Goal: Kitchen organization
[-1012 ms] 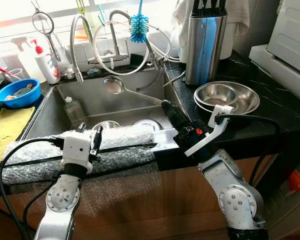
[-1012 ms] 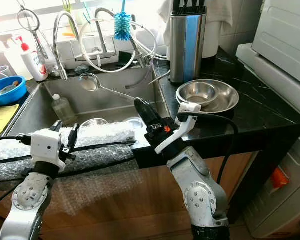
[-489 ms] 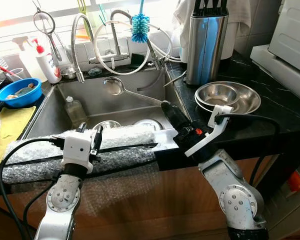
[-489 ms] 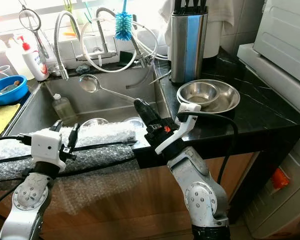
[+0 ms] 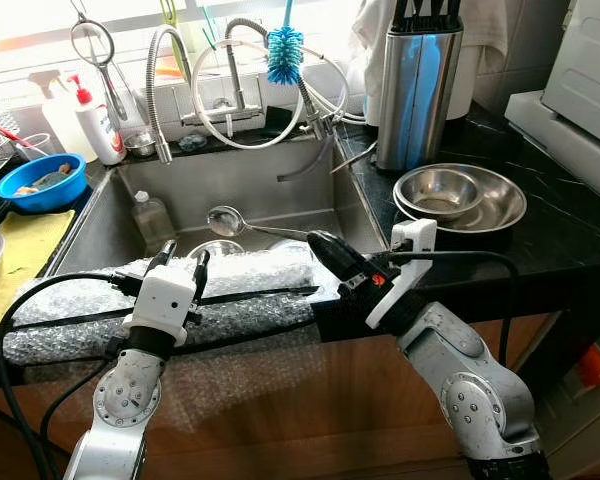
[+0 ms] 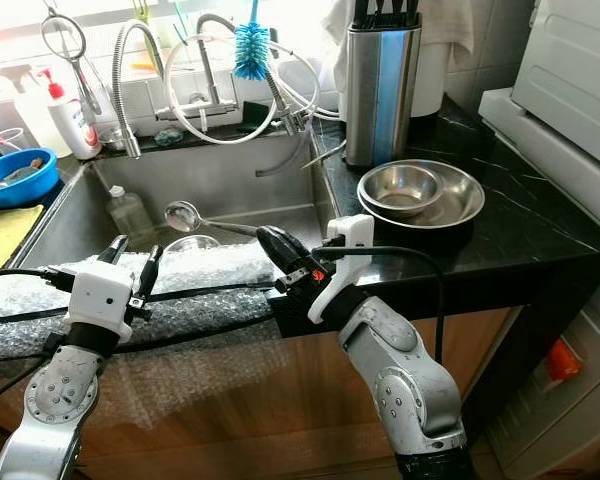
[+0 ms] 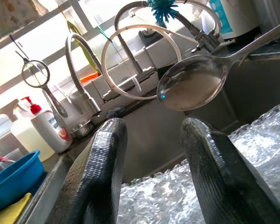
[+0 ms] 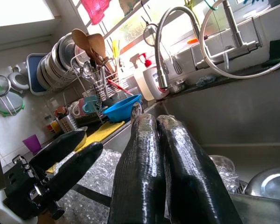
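While the right gripper (image 5: 325, 250), its black fingers pinched on the handle of the long steel ladle (image 5: 225, 220), holds the bowl over the sink basin, the left gripper (image 5: 180, 265) rests spread and empty, so lowering and releasing likely follows.

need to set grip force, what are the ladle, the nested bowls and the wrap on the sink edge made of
Ladle: looks like polished steel, its bowl mirroring the window; the right gripper is shut on its handle.
Nested bowls: seemingly stainless steel, with a brushed silver sheen and bright rims.
Wrap: clear plastic bubble wrap, its rows of small air pockets showing, likely soft and slippery.
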